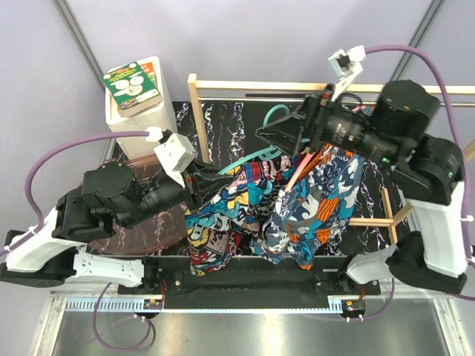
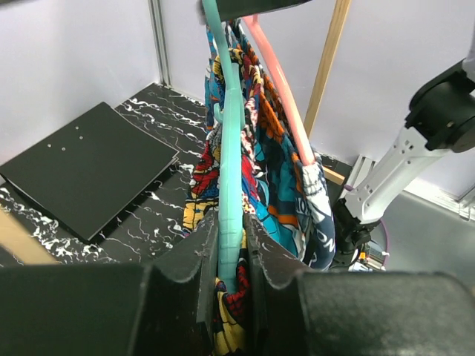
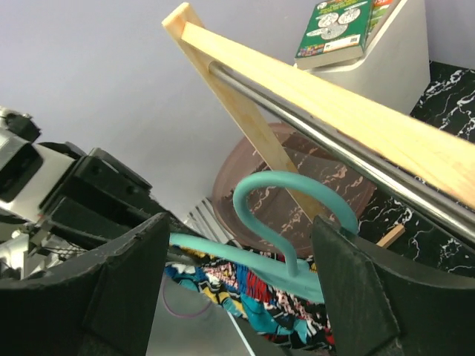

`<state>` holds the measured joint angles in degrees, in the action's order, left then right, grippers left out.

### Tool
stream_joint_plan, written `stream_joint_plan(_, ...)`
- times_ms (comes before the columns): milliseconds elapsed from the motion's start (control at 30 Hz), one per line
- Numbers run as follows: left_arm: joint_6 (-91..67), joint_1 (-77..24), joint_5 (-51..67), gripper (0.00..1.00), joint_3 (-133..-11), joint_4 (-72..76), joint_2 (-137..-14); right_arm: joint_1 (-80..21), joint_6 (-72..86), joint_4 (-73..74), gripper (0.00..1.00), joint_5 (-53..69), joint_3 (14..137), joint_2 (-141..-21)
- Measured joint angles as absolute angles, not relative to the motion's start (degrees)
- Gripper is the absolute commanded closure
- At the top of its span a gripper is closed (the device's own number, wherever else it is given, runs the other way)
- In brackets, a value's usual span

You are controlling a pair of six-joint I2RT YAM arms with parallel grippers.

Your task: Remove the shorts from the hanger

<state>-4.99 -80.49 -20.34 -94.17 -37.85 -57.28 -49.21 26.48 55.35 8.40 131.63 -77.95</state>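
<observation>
Two pairs, overhead: comic-print shorts hang left of centre, navy-and-white shorts to their right, both draped low on the near side of the wooden rail.
Left wrist: left gripper is pinched on the arm of the teal hanger, with comic-print cloth bunched around it and a pink hanger just beside.
Right wrist: right gripper is spread either side of the teal hook, below the rail, touching nothing.
Doing it well: likely close squarely on the hook and hold it steady, so the left side can let go and draw cloth off without snagging.
</observation>
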Motion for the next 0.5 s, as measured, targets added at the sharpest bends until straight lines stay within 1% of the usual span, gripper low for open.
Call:
stream_joint_plan(100, -6.2, -80.4, -20.4, 1.0, -94.2, -37.9, -57.4, -49.5, 25.1, 57.6, 0.21, 8.7, 135.2, -81.1)
stream_joint_plan(200, -7.1, -80.3, -20.4, 1.0, -94.2, -37.9, -57.4, -49.5, 23.6, 59.7, 0.24, 8.4, 136.6, -81.5)
stream_joint_plan(333, -7.9, -80.3, -20.3, 1.0, -94.2, -37.9, -57.4, -49.5, 22.0, 60.8, 0.27, 7.6, 136.3, -79.9)
stream_joint_plan(500, -8.4, -80.3, -19.2, 1.0, -94.2, -37.8, -57.5, -49.5, 21.1, 61.1, 0.31, 7.0, 132.5, -76.9)
